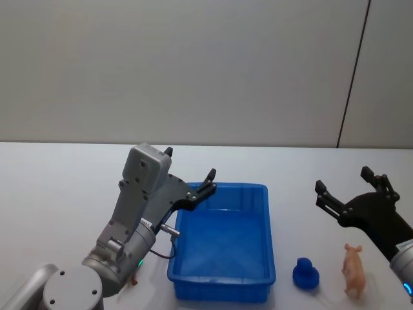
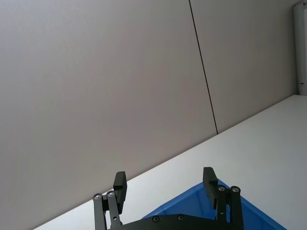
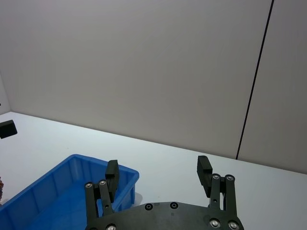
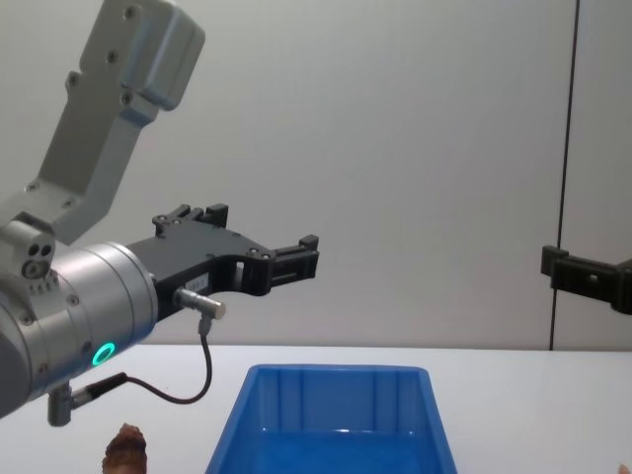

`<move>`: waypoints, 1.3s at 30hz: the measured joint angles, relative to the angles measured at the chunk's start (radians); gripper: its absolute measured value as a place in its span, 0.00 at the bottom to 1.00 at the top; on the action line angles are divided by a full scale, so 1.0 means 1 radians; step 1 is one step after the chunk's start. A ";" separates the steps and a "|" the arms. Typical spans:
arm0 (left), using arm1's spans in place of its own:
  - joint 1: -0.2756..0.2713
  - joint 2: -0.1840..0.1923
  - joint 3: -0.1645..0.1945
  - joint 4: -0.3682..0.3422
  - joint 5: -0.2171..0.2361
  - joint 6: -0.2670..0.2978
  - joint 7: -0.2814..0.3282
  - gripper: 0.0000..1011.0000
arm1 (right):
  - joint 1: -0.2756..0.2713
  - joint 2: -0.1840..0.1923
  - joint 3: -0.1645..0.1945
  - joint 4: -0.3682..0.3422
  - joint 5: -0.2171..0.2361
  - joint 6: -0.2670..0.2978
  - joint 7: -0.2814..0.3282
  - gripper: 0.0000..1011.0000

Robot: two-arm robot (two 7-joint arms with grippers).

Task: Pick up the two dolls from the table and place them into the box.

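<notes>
Risk: both grippers raised, jaws wide, empty; left gripper (image 1: 189, 165) by box (image 1: 222, 283) far-left corner, right gripper (image 1: 343, 181) near pink doll (image 1: 353, 271). Dolls on table (image 1: 64, 194) outside box: brown doll (image 4: 126, 449) left, pink right. Small blue toy (image 1: 305, 273) nr pink doll; poss. mis-grab or knock-over.

Nothing readable is showing right now: the small white labels on the grippers have print too small to make out.
</notes>
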 joint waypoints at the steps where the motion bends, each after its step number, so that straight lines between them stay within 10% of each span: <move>1: 0.000 0.000 0.000 0.000 0.000 0.000 0.000 0.99 | 0.000 0.000 0.000 0.000 0.000 0.000 0.000 0.99; 39: 0.000 0.000 0.000 0.000 0.000 0.000 0.000 0.99 | 0.000 0.000 0.000 0.000 0.000 0.000 0.000 0.99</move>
